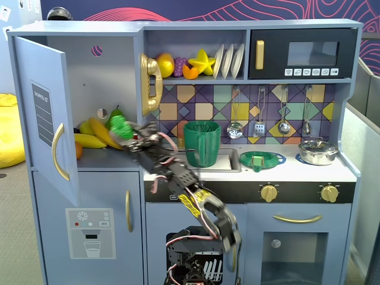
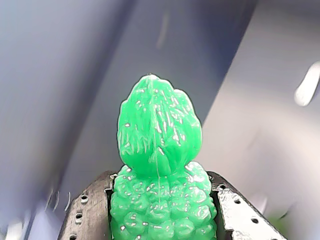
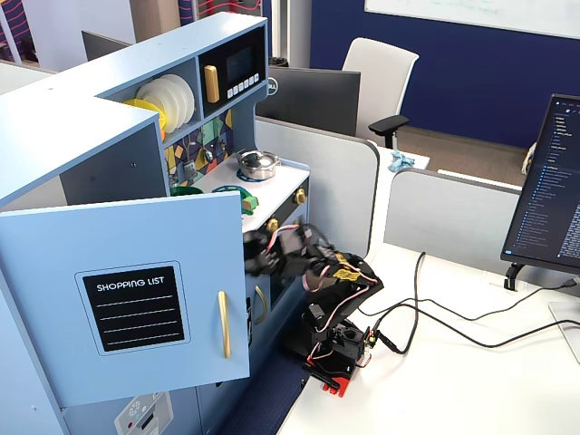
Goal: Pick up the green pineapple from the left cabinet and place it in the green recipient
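gripper (image 2: pixel 162 220): both jaws pressed against the bumpy body of the green pineapple (image 2: pixel 159 170), crown pointing away from the camera; the wrist view shows this grip closely, with only blurred blue panels behind. green pineapple (image 1: pixel 120 126): in a fixed view, held at the mouth of the left cabinet (image 1: pixel 89 89), in front of the bananas (image 1: pixel 95 136). green recipient (image 1: pixel 202 143): upright by the sink, apart to the right. in another fixed view the open cabinet door (image 3: pixel 136 299) hides the pineapple.
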